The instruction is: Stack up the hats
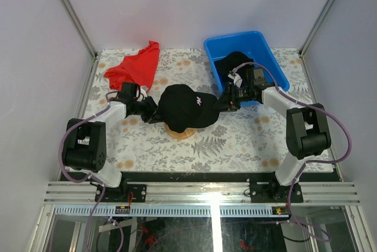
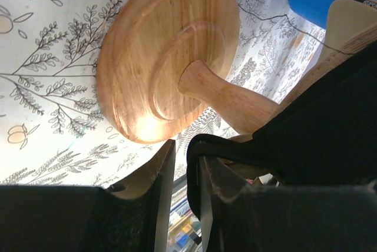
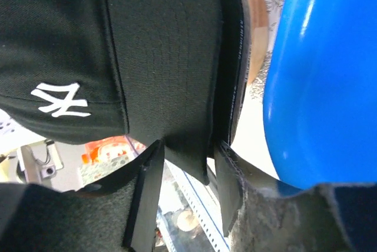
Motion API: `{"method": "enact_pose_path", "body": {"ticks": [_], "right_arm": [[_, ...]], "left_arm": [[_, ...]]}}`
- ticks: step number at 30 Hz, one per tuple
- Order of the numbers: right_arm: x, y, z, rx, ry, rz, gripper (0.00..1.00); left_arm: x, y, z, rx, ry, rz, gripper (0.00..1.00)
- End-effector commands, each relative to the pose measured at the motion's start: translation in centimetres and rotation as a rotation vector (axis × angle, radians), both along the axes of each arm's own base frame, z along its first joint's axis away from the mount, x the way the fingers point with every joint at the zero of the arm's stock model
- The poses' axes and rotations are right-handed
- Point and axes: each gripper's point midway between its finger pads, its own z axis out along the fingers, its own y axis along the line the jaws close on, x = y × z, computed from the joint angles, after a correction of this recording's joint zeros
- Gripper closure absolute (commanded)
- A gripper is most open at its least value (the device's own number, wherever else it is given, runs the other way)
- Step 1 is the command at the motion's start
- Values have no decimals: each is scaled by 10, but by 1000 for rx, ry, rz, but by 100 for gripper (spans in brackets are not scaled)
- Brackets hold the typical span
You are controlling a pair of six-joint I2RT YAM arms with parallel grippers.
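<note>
At the far left of the flower-patterned table (image 1: 235, 140) lies a crumpled red cloth (image 1: 135, 66). Just in front of it, the left gripper (image 1: 151, 112) reaches in to the left edge of a black cap (image 1: 187, 106) with a white logo. In the left wrist view the gripper (image 2: 184, 158) has its fingers (image 2: 158, 196) set narrow. The cap's (image 2: 330, 128) black rim drops into the gap, lying against one finger while a sliver of light shows beside the other. Whether the rim is pinched cannot be told.

In the middle of the table, the cap sits on a round-topped wooden stand (image 1: 178, 133). The stand's (image 2: 165, 57) disc base and stem show below the cap in the left wrist view.

To the right, the right gripper (image 1: 227, 103) meets the cap's brim. In the right wrist view the gripper (image 3: 189, 146) has its fingers (image 3: 228, 184) parted. The tip of the brim (image 3: 185, 146) hangs between them, with gaps on both sides lower down.

At the far right stands a blue bin (image 1: 274, 57), close beside the right gripper, with a second black hat (image 1: 234, 62) inside it.
</note>
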Motion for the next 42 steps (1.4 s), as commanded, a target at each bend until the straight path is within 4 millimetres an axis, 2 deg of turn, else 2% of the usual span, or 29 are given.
{"method": "enact_pose_path", "body": {"ticks": [1,7,8,12,15,23,28,34,35,38,41,42], "right_arm": [[11,-11,8,-108,-80,-52,51],[18,-17,26,-161,-134,-68,45],[18,-18,40,-161,-163,-75,43],[27,-21,72,-164,-237,-105,38],[32,-22,84,-169,-257,-112,36],[39,-21,91,-165,-273,-130,36],[49,-22,92,-165,-280,-145,35],[62,-23,102,-169,-306,-166,34],[68,-23,96,-178,-291,-171,34],[81,-29,100,-214,-311,-198,32],[100,-41,99,-292,-344,-241,23],[106,-48,90,-341,-335,-261,19]], "left_arm": [[-16,9,-6,90,59,5,81],[-7,9,22,79,4,39,79],[-5,9,26,78,-6,46,78],[0,8,44,63,-38,67,74],[3,7,55,37,-59,82,70],[-1,5,75,4,-70,106,63],[0,10,95,-5,-109,139,57],[2,19,108,-2,-133,169,56],[2,21,110,-1,-136,177,56],[3,28,115,-3,-147,206,56],[4,38,122,-1,-159,238,55],[5,41,124,-2,-167,249,54]]}}
